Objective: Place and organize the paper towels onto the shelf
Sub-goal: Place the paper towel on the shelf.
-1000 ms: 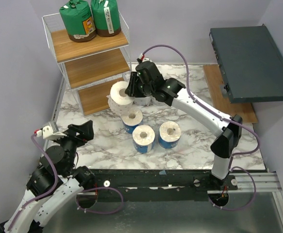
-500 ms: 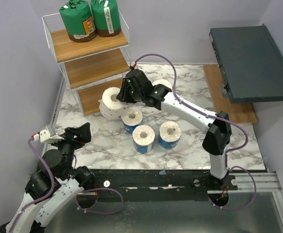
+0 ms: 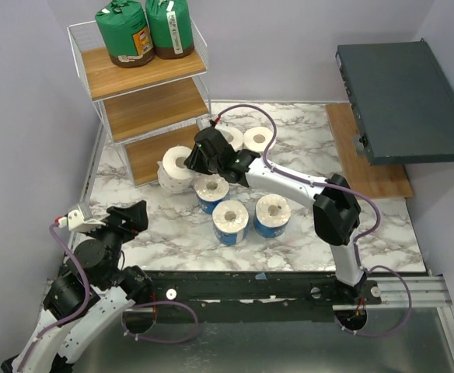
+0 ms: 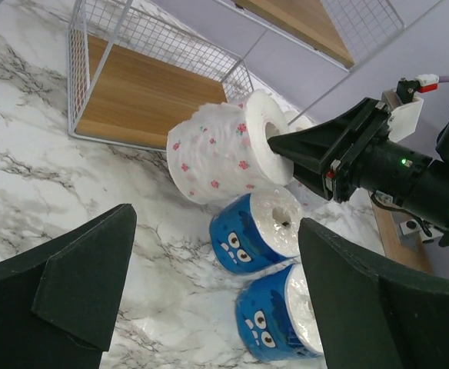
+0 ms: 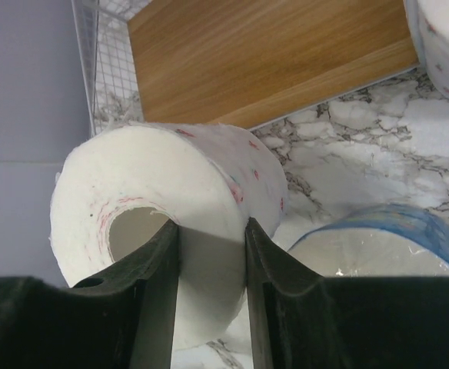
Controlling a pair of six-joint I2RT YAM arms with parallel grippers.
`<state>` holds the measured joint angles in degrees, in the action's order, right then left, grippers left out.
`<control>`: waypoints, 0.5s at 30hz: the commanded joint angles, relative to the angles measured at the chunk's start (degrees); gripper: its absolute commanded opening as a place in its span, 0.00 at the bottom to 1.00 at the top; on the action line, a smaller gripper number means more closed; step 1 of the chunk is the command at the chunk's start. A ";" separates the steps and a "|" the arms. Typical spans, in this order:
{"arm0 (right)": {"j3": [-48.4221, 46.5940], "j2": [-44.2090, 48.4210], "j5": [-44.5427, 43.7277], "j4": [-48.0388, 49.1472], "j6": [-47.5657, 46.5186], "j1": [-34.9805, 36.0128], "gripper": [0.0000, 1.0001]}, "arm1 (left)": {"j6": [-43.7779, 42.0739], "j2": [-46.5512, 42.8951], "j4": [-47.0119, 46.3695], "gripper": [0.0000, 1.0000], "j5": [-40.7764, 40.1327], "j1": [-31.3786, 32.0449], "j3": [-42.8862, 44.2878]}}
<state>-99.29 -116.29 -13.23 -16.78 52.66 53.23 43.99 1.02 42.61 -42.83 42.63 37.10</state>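
Item inspected: the held roll (image 3: 174, 169). It is white and embossed, dotted with small pink-red flowers, and the open mouth of its core shows at one end.

Grip: your right gripper (image 3: 197, 158) pinches the roll's wall, with one finger inside the core and the other pressed on the outer paper.

Position: the roll sits just in front of the bottom board of the shelf (image 3: 153, 107), outside the wire. It is just beside the nearest of the three blue-printed rolls (image 3: 211, 193). I cannot tell whether it rests on the marble table (image 3: 172, 225).

Orientation: it is roughly upright with the long axis somewhat tilted. The cored end is tipped up toward the gripper, and the far end is turned down toward the table.

Your left gripper (image 3: 126, 216) has its jaws spread wide and holds nothing, at the near left of the table.

The two green-wrapped rolls (image 3: 145, 29) stand upright on the top board.
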 commanded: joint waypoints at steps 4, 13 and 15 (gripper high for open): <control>-6.88 -4.91 -6.87 3.86 1.09 0.05 0.36 | 1.36 -0.67 0.91 0.89 1.32 0.14 -0.75; -9.23 -7.76 -10.73 3.51 0.96 -1.76 0.36 | 4.19 -0.23 1.07 0.89 4.06 0.17 -3.01; -9.39 -8.19 -11.09 3.57 1.57 -2.42 0.36 | 4.76 -0.22 0.98 0.89 4.53 0.17 -3.58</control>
<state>-105.82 -123.37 -20.43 -15.92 52.93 52.34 47.05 1.02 42.96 -40.66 42.61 34.76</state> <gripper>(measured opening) 0.358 0.888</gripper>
